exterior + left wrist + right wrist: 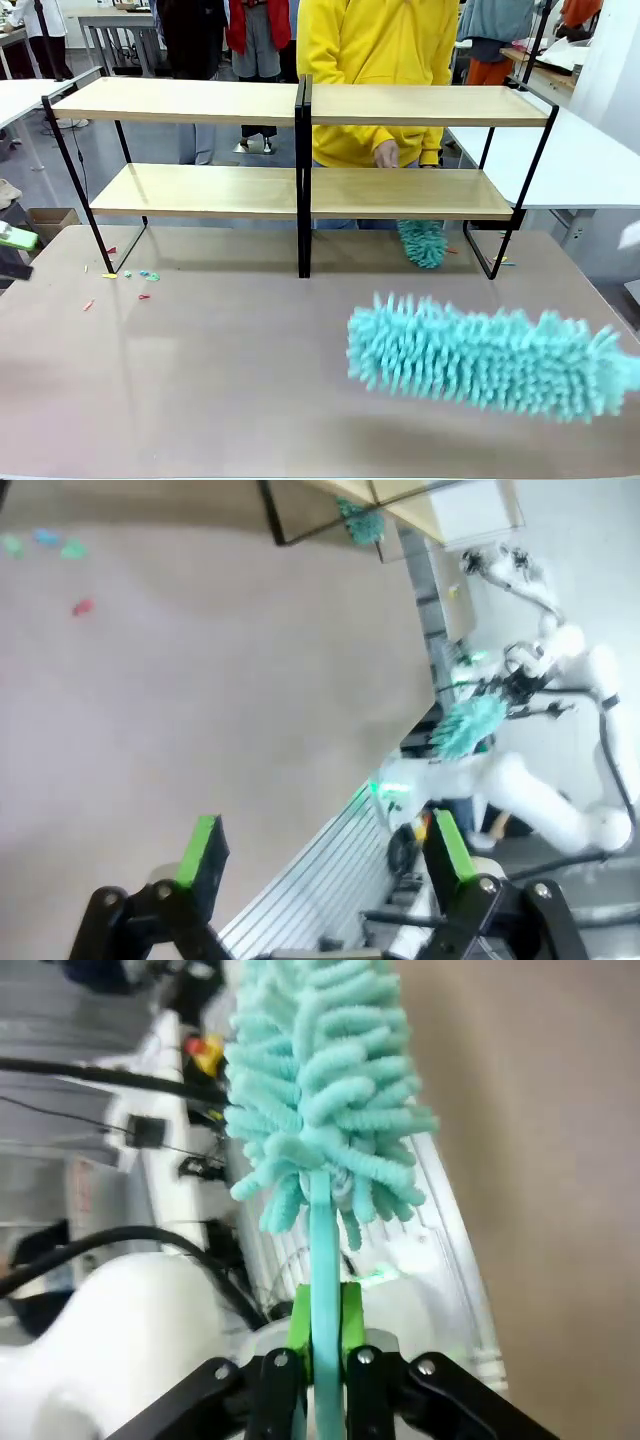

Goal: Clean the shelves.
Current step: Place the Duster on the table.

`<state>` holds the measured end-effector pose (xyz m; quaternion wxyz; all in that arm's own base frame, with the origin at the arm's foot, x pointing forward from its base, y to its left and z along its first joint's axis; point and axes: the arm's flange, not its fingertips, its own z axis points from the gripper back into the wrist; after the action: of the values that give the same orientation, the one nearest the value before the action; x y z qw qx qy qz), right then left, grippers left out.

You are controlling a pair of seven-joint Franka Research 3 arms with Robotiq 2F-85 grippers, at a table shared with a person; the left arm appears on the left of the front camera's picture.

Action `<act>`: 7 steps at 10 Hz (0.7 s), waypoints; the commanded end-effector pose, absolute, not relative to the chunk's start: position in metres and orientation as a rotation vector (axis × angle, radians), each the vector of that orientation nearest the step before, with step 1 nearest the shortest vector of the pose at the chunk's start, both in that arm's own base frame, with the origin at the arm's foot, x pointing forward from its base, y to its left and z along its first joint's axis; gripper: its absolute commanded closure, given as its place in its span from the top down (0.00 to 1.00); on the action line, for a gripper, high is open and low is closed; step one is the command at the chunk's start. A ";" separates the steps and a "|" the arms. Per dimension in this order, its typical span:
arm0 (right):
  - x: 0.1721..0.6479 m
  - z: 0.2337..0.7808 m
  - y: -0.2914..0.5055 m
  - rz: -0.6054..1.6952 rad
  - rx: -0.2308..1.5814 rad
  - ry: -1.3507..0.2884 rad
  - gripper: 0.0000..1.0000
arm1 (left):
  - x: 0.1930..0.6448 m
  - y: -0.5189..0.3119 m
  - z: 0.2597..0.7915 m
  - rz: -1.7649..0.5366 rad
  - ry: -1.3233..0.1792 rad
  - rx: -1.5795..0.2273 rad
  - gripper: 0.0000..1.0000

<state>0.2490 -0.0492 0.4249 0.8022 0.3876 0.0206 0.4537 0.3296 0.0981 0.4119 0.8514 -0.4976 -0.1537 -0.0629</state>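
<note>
Two grippers, two teal dusters, shelves at the far half of the table.

Right gripper (pixel 322 1360) clamped on the thin teal handle of the duster (pixel 320 1100), green pads tight against it on both sides; fluffy head rises straight beyond the fingertips; in the front view the same duster (pixel 485 355) hangs blurred above the near right of the brown table (pixel 200 380), apart from the shelves; left gripper (pixel 325 852) with jaws spread wide, nothing between the green pads (pixel 203 845), over bare tabletop; shelves (pixel 300 190) stand across the far side, two light-wood boards in a black frame with a central post; person in yellow behind them, hand (pixel 386 154) at the lower board; second teal duster (pixel 423 243) hangs below that board; small coloured scraps (pixel 140 276) lie by the left leg.
</note>
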 end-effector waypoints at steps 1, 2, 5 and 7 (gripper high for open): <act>0.270 0.389 -0.063 0.866 0.792 -0.011 0.12 | 0.299 0.044 0.342 -0.045 -0.279 -1.176 1.00; 0.282 0.385 -0.072 0.834 0.783 -0.016 0.12 | 0.308 0.044 0.337 -0.063 -0.171 -1.086 1.00; 0.294 0.381 -0.073 0.824 0.702 -0.035 0.12 | 0.339 0.094 0.382 -0.057 -0.282 -1.107 1.00; 0.298 0.377 -0.075 0.815 0.698 -0.063 0.12 | 0.339 0.094 0.382 -0.057 -0.282 -1.107 1.00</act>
<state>0.2962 -0.0802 0.3795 0.8525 0.3363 -0.0215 0.3996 0.3395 0.0994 0.3847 0.8483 -0.5145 -0.1235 -0.0189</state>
